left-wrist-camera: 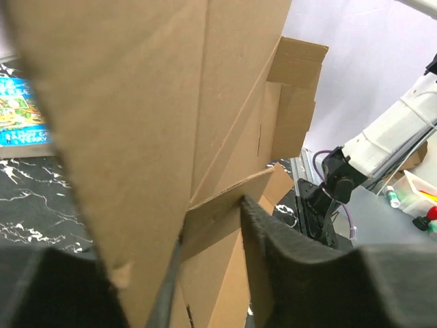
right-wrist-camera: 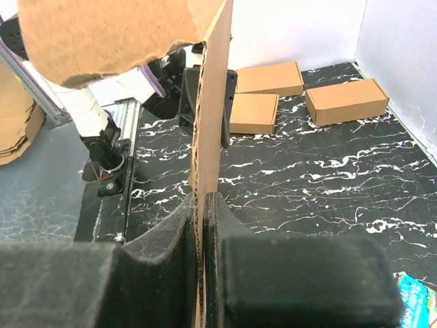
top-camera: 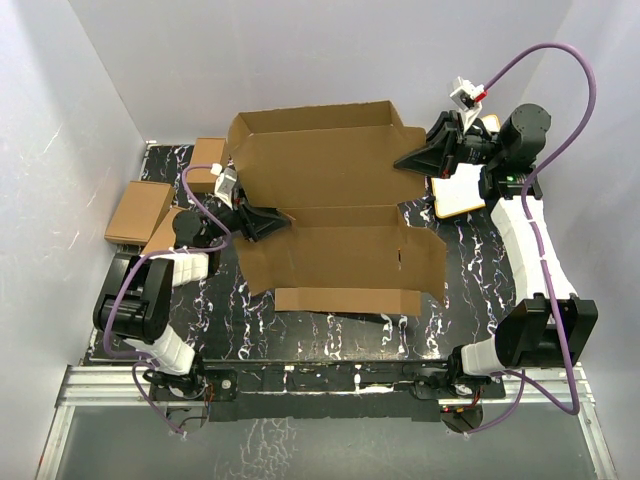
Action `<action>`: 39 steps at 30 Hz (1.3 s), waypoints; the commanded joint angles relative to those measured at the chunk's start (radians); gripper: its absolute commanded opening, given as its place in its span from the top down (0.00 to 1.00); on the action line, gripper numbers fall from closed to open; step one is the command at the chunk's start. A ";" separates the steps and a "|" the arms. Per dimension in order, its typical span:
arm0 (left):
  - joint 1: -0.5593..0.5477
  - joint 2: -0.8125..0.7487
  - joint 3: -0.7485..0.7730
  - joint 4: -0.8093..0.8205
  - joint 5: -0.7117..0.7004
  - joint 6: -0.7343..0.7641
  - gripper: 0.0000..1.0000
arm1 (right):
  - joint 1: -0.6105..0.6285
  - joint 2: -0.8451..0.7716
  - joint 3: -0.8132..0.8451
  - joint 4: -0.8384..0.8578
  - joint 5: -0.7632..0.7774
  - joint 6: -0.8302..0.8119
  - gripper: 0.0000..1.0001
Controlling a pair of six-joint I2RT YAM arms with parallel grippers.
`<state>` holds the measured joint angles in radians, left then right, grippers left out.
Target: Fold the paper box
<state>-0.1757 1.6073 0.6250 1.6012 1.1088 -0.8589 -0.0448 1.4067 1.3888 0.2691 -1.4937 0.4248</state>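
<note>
Brown: one paper box [top-camera: 330, 160] was clenched by right jaws; three small boxes [right-wrist-camera: 270, 78] were counted; left jaws' state was unclear.

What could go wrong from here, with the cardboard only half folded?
1. The right gripper pinches only the thin edge of the paper box; a pull could make it slip or crease there.
2. The left gripper has its jaws apart around the cardboard, so the upright panel may flop down.
3. The small boxes lie close beside the left arm and could get knocked.
</note>
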 commanded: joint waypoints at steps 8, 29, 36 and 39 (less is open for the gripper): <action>-0.008 -0.006 0.057 0.206 -0.022 -0.007 1.00 | 0.006 -0.026 -0.025 0.156 -0.008 0.084 0.92; 0.359 -0.405 0.056 -0.418 -0.088 -0.044 0.03 | -0.005 -0.022 -0.066 0.113 0.014 0.000 0.92; 0.363 -0.334 0.316 -0.409 0.077 -0.115 0.04 | -0.006 -0.023 -0.079 0.111 0.015 -0.009 0.92; 0.362 -0.267 0.368 -0.306 0.101 -0.202 0.06 | -0.006 -0.025 -0.079 0.110 0.016 -0.010 0.92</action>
<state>0.1825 1.2694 0.9314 1.2308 1.1309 -0.9588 -0.0502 1.4067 1.3106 0.3481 -1.4891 0.4370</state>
